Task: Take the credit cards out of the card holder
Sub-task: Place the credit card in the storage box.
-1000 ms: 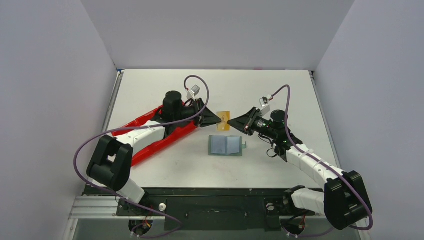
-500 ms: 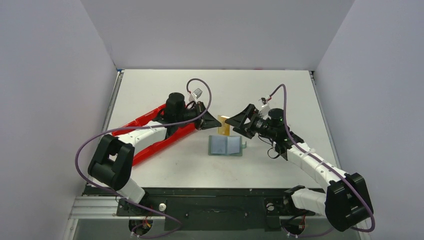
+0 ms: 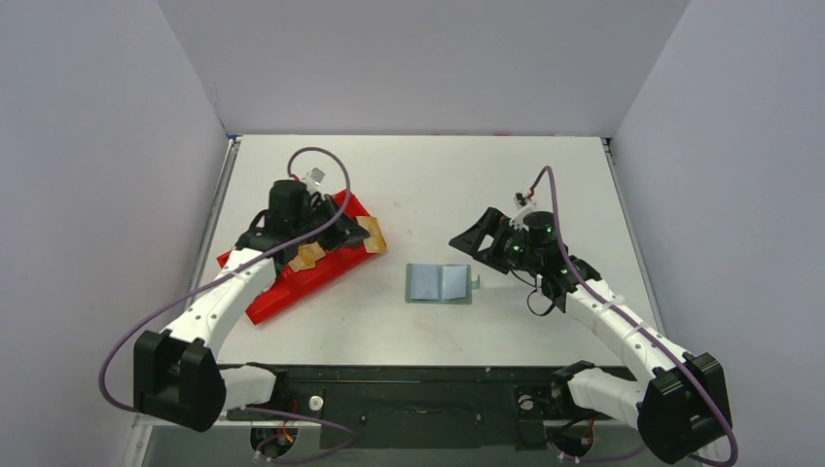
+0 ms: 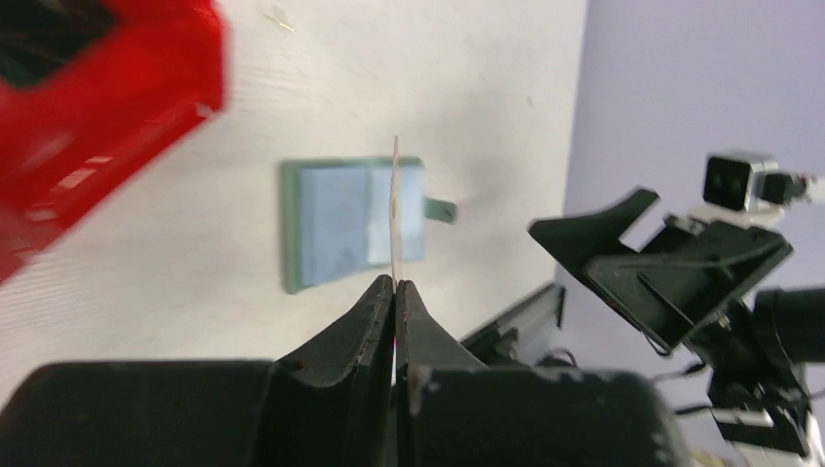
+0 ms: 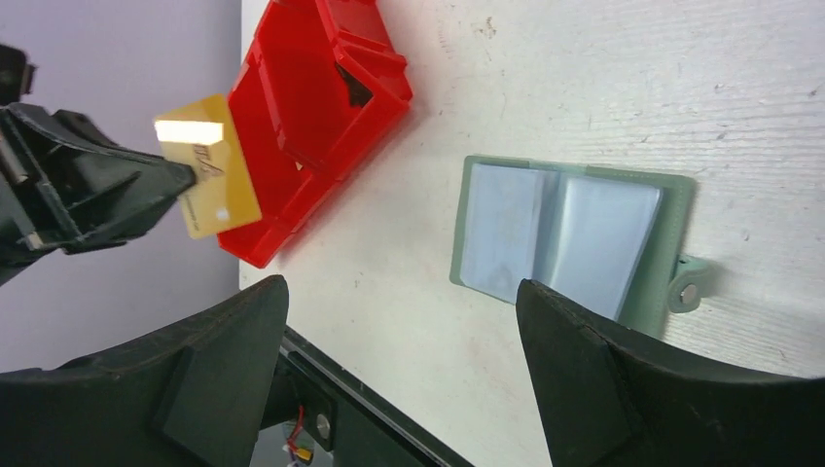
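Observation:
The grey-green card holder (image 3: 440,283) lies open on the table between the arms, its tab on the right, and shows pale blue sleeves (image 5: 569,243). My left gripper (image 3: 356,232) is shut on a tan-yellow credit card (image 3: 373,233) and holds it in the air at the right end of the red tray (image 3: 282,292). The left wrist view shows that card edge-on (image 4: 395,209), pinched between the jaws (image 4: 395,282) with the holder (image 4: 340,224) behind it. My right gripper (image 3: 467,238) hangs open and empty to the right of the holder (image 5: 401,284).
The red three-compartment tray (image 5: 321,107) lies slanted at the left. A tan flat piece (image 3: 306,256) lies on it under the left arm. The black base rail runs along the near table edge (image 3: 418,375). Grey walls close in the table.
The right gripper has opened and let go of the yellow card. The left gripper has shut on the card and swung it left from the table's middle to the red tray.

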You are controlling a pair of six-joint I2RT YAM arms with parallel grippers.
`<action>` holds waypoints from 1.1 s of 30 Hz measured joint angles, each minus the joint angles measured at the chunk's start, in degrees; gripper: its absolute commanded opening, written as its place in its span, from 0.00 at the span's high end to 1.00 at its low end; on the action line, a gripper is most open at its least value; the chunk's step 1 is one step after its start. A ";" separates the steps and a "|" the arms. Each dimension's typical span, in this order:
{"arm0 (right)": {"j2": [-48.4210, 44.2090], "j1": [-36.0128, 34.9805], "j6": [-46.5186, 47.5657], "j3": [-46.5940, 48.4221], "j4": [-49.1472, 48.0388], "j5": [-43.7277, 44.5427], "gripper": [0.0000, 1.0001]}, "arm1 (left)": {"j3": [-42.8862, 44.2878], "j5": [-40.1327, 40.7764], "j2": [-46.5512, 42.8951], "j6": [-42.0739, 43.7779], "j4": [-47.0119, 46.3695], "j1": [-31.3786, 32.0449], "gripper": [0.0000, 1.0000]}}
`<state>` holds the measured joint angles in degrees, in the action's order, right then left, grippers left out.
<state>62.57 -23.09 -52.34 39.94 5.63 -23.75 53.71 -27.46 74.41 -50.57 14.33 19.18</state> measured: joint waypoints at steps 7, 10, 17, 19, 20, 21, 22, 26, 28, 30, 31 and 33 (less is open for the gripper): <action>0.35 0.02 2.25 0.02 1.97 1.01 0.17 | 1.66 14.16 -7.06 6.93 15.91 -10.78 1.00; 0.83 0.02 2.71 0.02 2.29 1.11 0.17 | 1.60 18.60 -7.67 8.63 20.09 -15.37 1.00; 0.96 0.02 3.76 0.02 2.78 1.51 0.17 | 0.92 20.85 -1.66 10.43 19.37 -21.77 1.00; 0.96 0.09 3.87 0.02 2.84 1.51 0.17 | 0.96 20.76 1.95 10.75 18.51 -21.75 1.00; 0.96 0.13 3.91 0.02 2.91 1.51 0.17 | 0.96 20.65 3.96 10.82 18.05 -21.77 1.00; 0.96 0.13 3.93 0.02 2.99 1.51 0.17 | 0.98 20.46 5.88 10.84 17.59 -21.79 1.00; 0.96 0.15 3.93 0.02 3.04 1.51 0.17 | 0.98 20.31 7.32 10.84 17.18 -21.79 1.00; 0.96 0.17 3.96 0.02 3.06 1.51 0.17 | 2.05 19.50 13.03 10.91 15.76 -21.79 1.00; 0.96 0.17 3.98 0.02 3.08 1.51 0.17 | 2.73 19.04 15.06 10.91 14.86 -21.79 1.00; 0.96 0.17 4.04 0.02 3.08 1.51 0.17 | 3.37 18.58 16.35 10.91 14.21 -21.81 0.99; 0.96 0.17 4.11 0.02 3.08 1.51 0.17 | 3.61 18.45 16.72 10.91 13.99 -21.79 0.97; 0.96 0.17 4.15 0.02 3.08 1.49 0.17 | 4.28 18.23 17.38 10.97 13.70 -21.81 0.93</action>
<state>63.53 -22.92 -48.18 39.97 8.71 -22.26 58.00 -9.23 91.79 -39.59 28.03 -2.63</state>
